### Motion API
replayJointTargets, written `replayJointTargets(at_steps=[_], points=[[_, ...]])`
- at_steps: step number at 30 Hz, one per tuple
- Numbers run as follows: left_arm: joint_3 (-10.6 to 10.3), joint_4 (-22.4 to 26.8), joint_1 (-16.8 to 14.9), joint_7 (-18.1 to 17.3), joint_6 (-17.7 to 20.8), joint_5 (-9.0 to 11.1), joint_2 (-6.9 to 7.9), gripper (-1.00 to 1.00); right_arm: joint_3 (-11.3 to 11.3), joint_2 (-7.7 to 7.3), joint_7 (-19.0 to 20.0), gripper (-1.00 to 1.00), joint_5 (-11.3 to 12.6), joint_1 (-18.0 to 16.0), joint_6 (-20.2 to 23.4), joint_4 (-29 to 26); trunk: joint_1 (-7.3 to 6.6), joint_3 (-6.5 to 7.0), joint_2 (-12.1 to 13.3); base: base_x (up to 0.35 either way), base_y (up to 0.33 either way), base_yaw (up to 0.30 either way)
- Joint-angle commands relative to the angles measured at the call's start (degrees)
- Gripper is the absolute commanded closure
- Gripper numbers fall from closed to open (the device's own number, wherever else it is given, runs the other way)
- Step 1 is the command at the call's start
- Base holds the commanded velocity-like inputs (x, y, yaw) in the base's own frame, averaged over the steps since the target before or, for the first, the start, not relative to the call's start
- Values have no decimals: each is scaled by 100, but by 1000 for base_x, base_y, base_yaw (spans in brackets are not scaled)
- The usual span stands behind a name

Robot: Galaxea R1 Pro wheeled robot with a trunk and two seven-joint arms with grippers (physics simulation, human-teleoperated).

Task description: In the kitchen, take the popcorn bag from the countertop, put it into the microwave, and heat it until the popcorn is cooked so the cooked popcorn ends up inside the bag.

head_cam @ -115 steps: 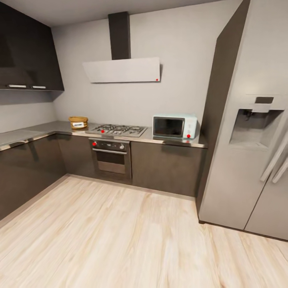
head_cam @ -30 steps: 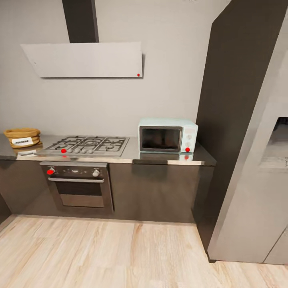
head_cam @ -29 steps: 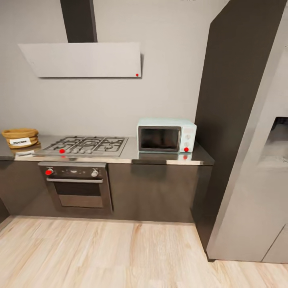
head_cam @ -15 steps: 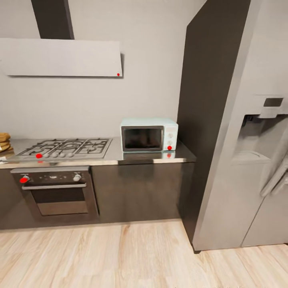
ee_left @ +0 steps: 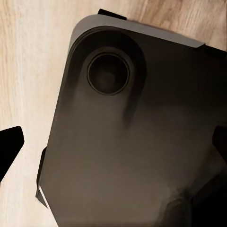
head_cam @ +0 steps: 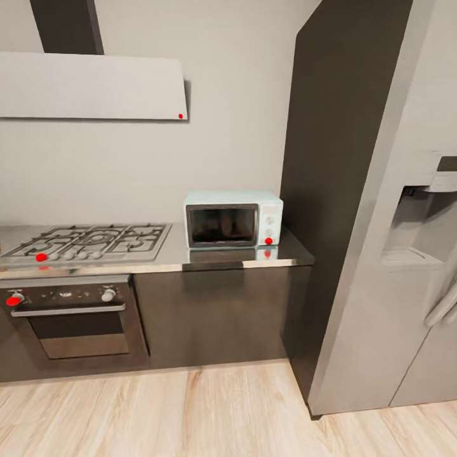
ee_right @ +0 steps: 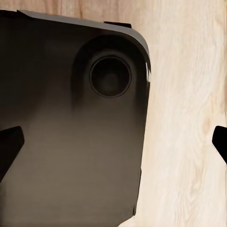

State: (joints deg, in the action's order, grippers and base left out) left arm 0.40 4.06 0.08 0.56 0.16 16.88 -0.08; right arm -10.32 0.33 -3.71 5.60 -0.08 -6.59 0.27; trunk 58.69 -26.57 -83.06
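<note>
Microwave is the landmark I go by: the pale mint box sits on the grey countertop, its dark glass door facing me and shut, its knob panel on the side nearest the tall dark cabinet panel. Just beside it on the other side lies the steel gas hob, with the built-in oven beneath that. The popcorn bag is not among what I can see from the head, so I cannot say which way it lies from either hand, nor which arm is nearer.

Both arms hang low over the wood floor. Each wrist camera looks down on my dark base with dark fingertips at the picture edges, well apart. So my left gripper and right gripper look spread wide and hold nothing.

My guess is that the bag must be found before any reach is planned.
</note>
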Motion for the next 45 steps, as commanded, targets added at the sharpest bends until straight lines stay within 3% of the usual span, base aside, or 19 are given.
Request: replayJointTargets(at_steps=[1, 33, 45], points=[[1, 7, 1, 6, 2, 26, -1, -100, -49, -1, -15, -100, 57, -1, -24, 2, 3, -4, -2, 323, 0, 0], [4, 10, 1, 6, -7, 9, -1, -100, -49, -18, -16, -100, 53, -1, -29, 7, 3, -4, -2, 319, 0, 35], [4, 28, 0, 6, -7, 8, -1, -100, -51, -4, -14, -100, 23, -1, 2, 3, 3, -4, -2, 50, 0, 0]])
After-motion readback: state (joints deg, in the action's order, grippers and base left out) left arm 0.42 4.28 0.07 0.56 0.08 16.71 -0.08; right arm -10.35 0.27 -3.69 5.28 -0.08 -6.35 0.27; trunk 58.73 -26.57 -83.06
